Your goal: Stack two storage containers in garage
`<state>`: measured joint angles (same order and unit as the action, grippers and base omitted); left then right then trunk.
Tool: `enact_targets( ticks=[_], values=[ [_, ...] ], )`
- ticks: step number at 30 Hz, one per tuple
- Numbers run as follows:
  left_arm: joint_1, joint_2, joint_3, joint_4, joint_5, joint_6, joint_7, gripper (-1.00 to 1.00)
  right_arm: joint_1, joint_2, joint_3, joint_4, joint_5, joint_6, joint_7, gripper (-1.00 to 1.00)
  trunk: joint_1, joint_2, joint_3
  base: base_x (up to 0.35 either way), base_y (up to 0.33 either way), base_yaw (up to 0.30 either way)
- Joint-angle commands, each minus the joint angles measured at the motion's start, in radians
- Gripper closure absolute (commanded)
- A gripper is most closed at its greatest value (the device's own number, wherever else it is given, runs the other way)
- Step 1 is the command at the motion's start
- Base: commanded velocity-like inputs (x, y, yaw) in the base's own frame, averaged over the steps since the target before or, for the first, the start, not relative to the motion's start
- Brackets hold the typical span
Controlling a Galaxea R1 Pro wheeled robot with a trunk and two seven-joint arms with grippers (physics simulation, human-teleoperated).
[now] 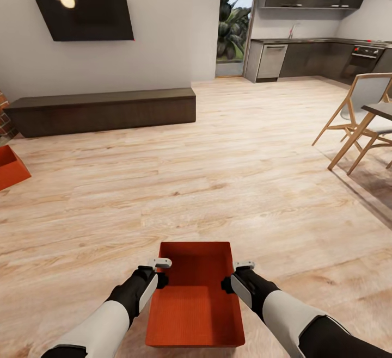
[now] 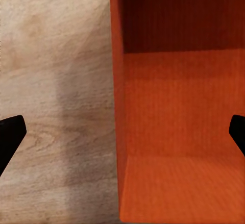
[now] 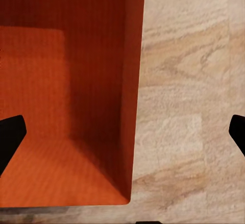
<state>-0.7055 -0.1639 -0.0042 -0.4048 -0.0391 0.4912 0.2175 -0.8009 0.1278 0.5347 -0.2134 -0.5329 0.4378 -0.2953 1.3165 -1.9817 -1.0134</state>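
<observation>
On the light wood plank floor (image 1: 228,184) of the living room, going left to right: second orange-red storage container (image 1: 10,166) sits at the far left edge, cut off by the frame, near the end of the long dark low bench (image 1: 103,110). Black wall TV (image 1: 81,8) hangs above the bench on the white wall.

Centre near: first storage container (image 1: 195,298), open top up, long axis running away from the robot toward the far wall, short end nearest the camera. It rests on the planks, not lifted.

Left gripper (image 1: 161,272) is at the container's left long wall, right gripper (image 1: 235,275) at the right long wall, roughly opposite each other. Left wrist view: dark fingertips (image 2: 10,137) spread wide, one over bare planks, the other over the bin interior, wall edge between them. Right wrist view same: fingertips (image 3: 11,134) wide apart straddling the right wall (image 3: 133,81), not clamped.

Further right: doorway with green plants (image 1: 235,15), dark kitchen cabinets (image 1: 321,56) with a steel dishwasher (image 1: 271,60), then wooden chairs (image 1: 359,116) at a table edge (image 1: 381,109) far right.
</observation>
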Motion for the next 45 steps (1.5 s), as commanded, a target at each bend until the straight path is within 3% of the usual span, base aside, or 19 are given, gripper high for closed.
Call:
enact_targets(
  ticks=[1, 7, 36, 41, 45],
  values=[
    [0.0, 0.0, 0.0, -0.002, -0.004, 0.006, 0.002, -1.0, -0.007, 0.0, 0.008, -0.002, -0.01, 0.003, -0.007, -1.0, 0.0, 0.0, -0.001, 0.0, 0.0, 0.0],
    [0.0, 0.0, 0.0, -0.002, -0.004, 0.006, 0.0, -1.0, -0.017, 0.0, 0.008, -0.003, -0.01, -0.002, -0.007, -1.0, 0.0, 0.0, -0.001, 0.0, 0.0, 0.0],
    [0.0, 0.001, 0.001, -0.002, -0.004, 0.007, -0.002, -1.0, -0.018, 0.001, 0.008, -0.003, -0.012, -0.025, -0.005, -1.0, 0.111, -0.203, -0.092, 0.0, 0.0, 0.0],
    [0.0, 0.0, 0.002, -0.003, -0.004, 0.006, 0.0, -1.0, -0.018, 0.0, 0.008, -0.003, -0.012, -0.025, -0.005, -1.0, 0.111, -0.203, -0.092, 0.0, 0.0, 0.0],
    [0.0, 0.0, 0.002, -0.003, -0.004, 0.007, -0.001, -1.0, -0.018, 0.0, 0.008, -0.003, -0.012, -0.025, -0.004, -1.0, 0.126, -0.231, -0.104, 0.0, 0.0, 0.0]
  ],
)
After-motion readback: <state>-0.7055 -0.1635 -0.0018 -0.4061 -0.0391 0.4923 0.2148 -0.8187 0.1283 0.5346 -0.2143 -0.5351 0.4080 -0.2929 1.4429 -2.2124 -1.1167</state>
